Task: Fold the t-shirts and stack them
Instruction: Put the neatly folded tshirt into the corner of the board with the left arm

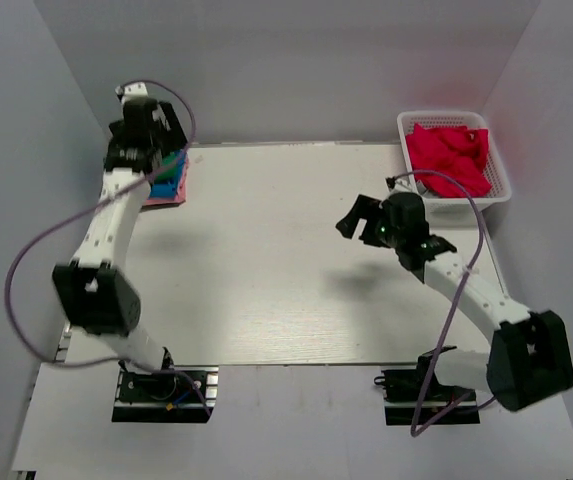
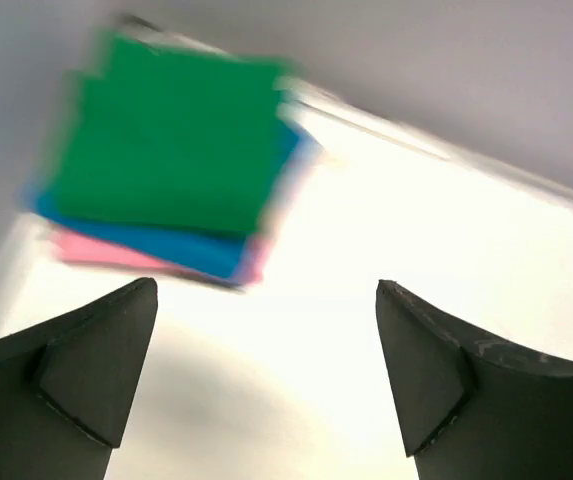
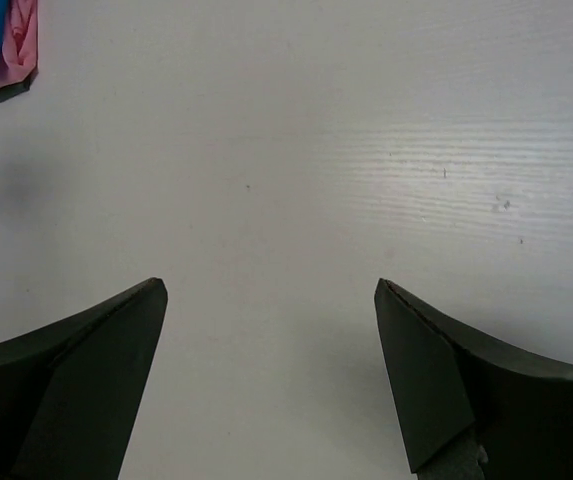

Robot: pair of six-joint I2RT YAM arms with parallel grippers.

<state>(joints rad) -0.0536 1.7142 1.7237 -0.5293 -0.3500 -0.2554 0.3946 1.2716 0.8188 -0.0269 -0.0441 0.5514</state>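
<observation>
A green t-shirt [image 2: 166, 140] tops the blue t-shirt [image 2: 191, 250] and pink t-shirt [image 2: 86, 248].

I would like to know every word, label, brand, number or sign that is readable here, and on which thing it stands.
None: no readable text appears in any view.
The green t-shirt, blue t-shirt, pink t-shirt and red t-shirt are plain; the white basket and the table show no lettering.

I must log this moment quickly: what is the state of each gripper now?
Left gripper: open, holding nothing.
Right gripper: open, holding nothing.
</observation>
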